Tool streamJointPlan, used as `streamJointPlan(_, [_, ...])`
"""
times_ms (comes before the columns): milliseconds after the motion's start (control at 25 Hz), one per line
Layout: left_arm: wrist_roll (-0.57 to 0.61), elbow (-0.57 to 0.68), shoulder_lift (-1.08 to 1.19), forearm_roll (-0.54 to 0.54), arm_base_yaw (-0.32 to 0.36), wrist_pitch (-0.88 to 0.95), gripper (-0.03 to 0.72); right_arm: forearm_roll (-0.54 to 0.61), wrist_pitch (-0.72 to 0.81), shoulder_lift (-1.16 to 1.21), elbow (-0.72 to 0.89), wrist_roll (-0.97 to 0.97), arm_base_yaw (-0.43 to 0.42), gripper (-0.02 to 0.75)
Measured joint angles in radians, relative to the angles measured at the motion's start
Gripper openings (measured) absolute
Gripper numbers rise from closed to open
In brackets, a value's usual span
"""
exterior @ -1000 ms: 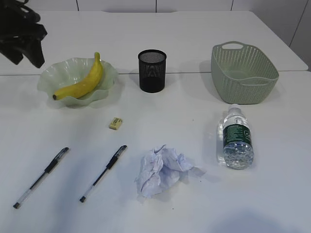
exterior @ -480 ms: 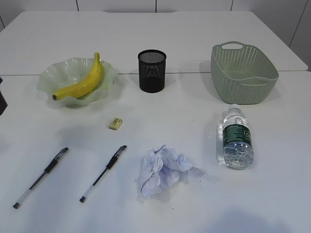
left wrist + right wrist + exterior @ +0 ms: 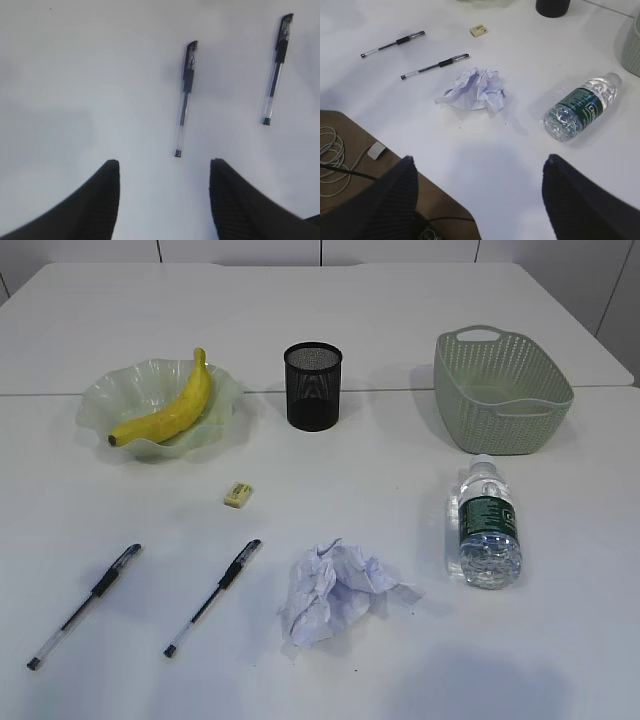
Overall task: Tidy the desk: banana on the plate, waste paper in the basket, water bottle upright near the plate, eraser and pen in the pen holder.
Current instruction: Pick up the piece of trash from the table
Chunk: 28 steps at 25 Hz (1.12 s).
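Observation:
A yellow banana (image 3: 170, 405) lies in the pale green wavy plate (image 3: 100, 400). The black mesh pen holder (image 3: 313, 386) stands in the middle at the back, and the green basket (image 3: 503, 390) at the back right. A small eraser (image 3: 237, 494) lies on the table. Two pens (image 3: 85, 605) (image 3: 212, 596) lie at the front left. The crumpled waste paper (image 3: 335, 590) sits at the front centre. The water bottle (image 3: 484, 525) lies on its side. My left gripper (image 3: 164, 162) is open over the table just short of a pen (image 3: 185, 97). My right gripper (image 3: 477, 160) is open above the table's front edge, and the waste paper (image 3: 475, 90) and bottle (image 3: 580, 105) lie beyond it.
Neither arm shows in the exterior view. In the right wrist view the table's front edge runs past a brown floor (image 3: 350, 145) with grey cables (image 3: 332, 150). A seam (image 3: 400, 390) crosses the table behind the plate and basket.
The left arm, at the upper left a second ago, has withdrawn out of the exterior view. Nothing on the table has moved.

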Motion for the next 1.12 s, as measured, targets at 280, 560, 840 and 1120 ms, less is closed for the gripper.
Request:
streamJointPlan(280, [-0.002,0.049,-0.065,-0.002,0.000,0.006,0.414,0.114,-0.004,0.050,0.000,-0.210,0.000,0.573])
streamJointPlan(560, [-0.003,0.049,-0.065,-0.002,0.000,0.008,0.414,0.205,-0.018,0.137,0.000,-0.399,0.000,0.573])
streamJointPlan(840, [-0.003,0.049,-0.065,-0.002,0.000,0.008,0.409,0.273,-0.063,0.271,0.000,-0.551,0.000,0.573])
streamJointPlan(1120, [-0.003,0.049,-0.065,-0.002,0.000,0.008,0.386,0.343,-0.105,0.415,0.000,-0.712,0.000,0.573])
